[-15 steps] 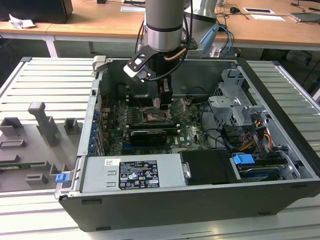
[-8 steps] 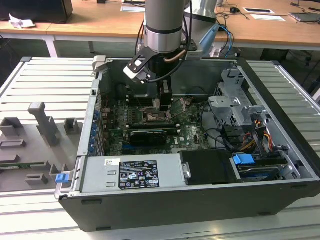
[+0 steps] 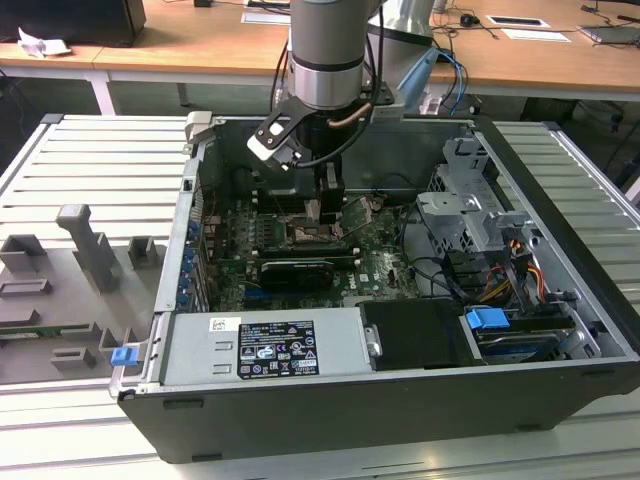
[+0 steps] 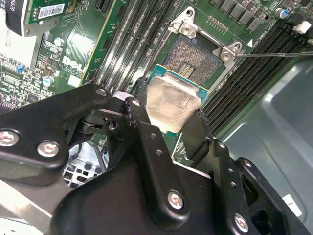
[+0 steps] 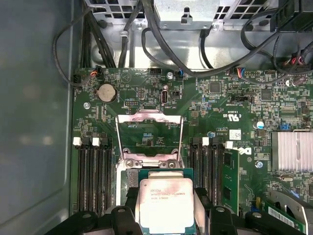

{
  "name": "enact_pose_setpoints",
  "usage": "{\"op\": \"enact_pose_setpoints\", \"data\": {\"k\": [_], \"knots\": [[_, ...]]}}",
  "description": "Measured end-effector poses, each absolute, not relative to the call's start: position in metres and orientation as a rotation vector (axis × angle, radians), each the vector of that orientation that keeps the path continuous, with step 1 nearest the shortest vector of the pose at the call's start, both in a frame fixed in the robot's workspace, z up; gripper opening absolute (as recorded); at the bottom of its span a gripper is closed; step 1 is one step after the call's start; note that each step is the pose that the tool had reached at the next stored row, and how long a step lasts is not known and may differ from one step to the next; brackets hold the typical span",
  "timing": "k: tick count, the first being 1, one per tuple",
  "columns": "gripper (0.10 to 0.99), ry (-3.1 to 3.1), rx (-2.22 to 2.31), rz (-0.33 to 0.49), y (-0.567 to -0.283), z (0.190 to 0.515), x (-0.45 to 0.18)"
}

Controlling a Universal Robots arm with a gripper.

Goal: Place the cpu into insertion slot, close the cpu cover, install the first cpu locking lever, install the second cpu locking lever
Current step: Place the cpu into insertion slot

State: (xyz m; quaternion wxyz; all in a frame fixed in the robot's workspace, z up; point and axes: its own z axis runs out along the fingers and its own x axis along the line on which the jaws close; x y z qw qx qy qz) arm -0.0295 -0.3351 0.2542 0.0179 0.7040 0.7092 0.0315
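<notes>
One cpu (image 5: 164, 205), one insertion slot (image 4: 193, 58), one cpu cover (image 5: 149, 116)

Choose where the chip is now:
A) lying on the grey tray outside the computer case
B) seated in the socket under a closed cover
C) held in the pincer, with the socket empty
C: in the second wrist view the pincer grips the chip by its edges, and the socket beside it is bare.

Watching remotely, I saw a long light-brown wooden desk w/ white legs (image 3: 200, 50) across the back of the exterior view. A crumpled white paper wad (image 3: 42, 44) sat on it at the exterior view's left, next to a black boxy unit (image 3: 70, 20); flat white sheets (image 3: 527, 22) lay twd that view's right. Nearer, a pale grey ribbed metal worktable (image 3: 90, 160) carried a grey moulded plastic fixture tray (image 3: 60, 300). Lighting was even & bright.
</notes>
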Motion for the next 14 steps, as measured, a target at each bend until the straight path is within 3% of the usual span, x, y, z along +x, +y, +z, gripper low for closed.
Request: {"op": "enact_pose_setpoints", "data": {"k": [14], "knots": [[0.529, 2.203, 2.187, 0.098, -0.3351, 0.2485, -0.0295]]}}
